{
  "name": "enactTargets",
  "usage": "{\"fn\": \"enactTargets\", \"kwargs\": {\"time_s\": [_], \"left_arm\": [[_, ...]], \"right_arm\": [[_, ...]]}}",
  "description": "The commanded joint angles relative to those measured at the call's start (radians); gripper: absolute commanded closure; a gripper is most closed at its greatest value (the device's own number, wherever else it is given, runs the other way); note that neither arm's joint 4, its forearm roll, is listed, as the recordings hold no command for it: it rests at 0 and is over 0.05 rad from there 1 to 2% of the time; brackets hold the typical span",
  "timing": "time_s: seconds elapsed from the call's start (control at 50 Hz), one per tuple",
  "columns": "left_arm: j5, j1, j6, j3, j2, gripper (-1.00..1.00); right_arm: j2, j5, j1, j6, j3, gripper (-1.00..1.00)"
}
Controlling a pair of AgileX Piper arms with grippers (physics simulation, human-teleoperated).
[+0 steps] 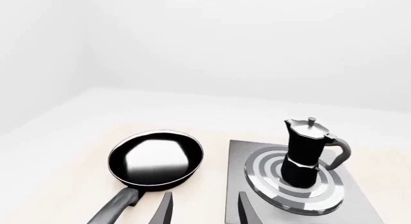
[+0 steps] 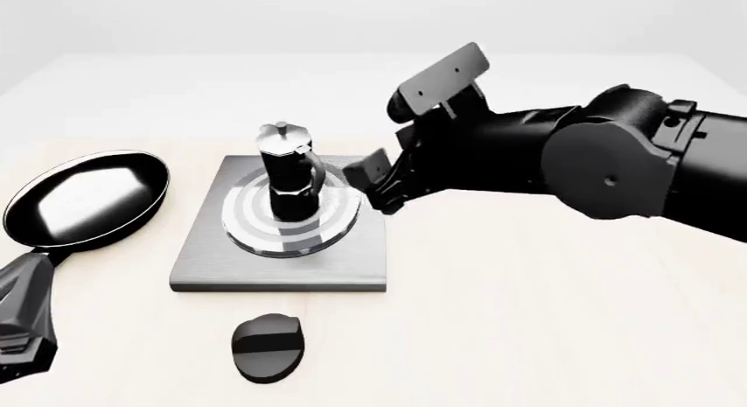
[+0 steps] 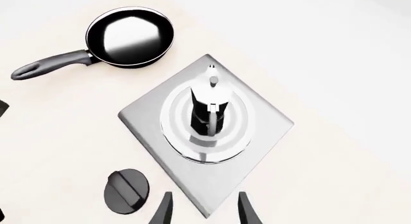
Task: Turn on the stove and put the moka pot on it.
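The moka pot (image 2: 289,175), black with a silver lid, stands upright on the round ringed burner of the grey stove slab (image 2: 210,271). The black oval knob (image 2: 268,346) lies on the table just in front of the slab. My right gripper (image 2: 382,184) is open and empty, just right of the pot's handle and apart from it. In the right wrist view the gripper (image 3: 204,212) looks down on the pot (image 3: 207,113), slab (image 3: 263,123) and knob (image 3: 126,190). My left gripper (image 1: 205,212) is open and empty, low at the front left, facing the pot (image 1: 307,151) and slab (image 1: 237,156).
A black frying pan (image 2: 87,197) lies left of the stove, its handle pointing toward my left arm (image 2: 24,328). It also shows in the left wrist view (image 1: 156,158) and in the right wrist view (image 3: 130,37). The right arm spans the table's right side.
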Motion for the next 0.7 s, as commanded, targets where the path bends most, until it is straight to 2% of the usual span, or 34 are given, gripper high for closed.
{"fn": "enactTargets", "kwargs": {"time_s": [0.02,0.22,0.26,0.38,0.44,0.54,0.58,0.62,0.7], "left_arm": [[0.048,-0.010,0.009,-0.010,-0.053,-1.00],[0.059,-0.017,0.005,-0.019,-0.062,-1.00],[0.058,-0.017,0.003,-0.019,-0.063,-1.00],[0.057,-0.023,0.003,-0.019,-0.064,-1.00],[0.055,-0.027,0.003,-0.017,-0.064,-1.00],[0.059,-0.033,0.004,-0.021,-0.064,-1.00],[0.057,-0.034,0.003,-0.020,-0.065,-1.00],[0.056,-0.036,0.003,-0.020,-0.065,-1.00],[0.057,-0.043,0.005,-0.021,-0.065,-1.00]], "right_arm": [[-0.189,0.026,-0.002,0.021,0.125,-1.00],[-0.338,0.067,-0.040,0.032,0.178,-1.00],[-0.368,0.078,-0.042,0.056,0.181,-1.00],[-0.451,0.102,-0.072,0.057,0.217,-1.00],[-0.547,0.103,-0.040,0.115,0.232,-1.00],[-0.682,0.144,-0.026,0.071,0.262,-1.00],[-0.716,0.159,-0.046,0.096,0.274,-1.00],[-0.760,0.178,-0.056,0.083,0.288,-1.00],[-0.843,0.215,-0.061,0.093,0.326,-1.00]]}}
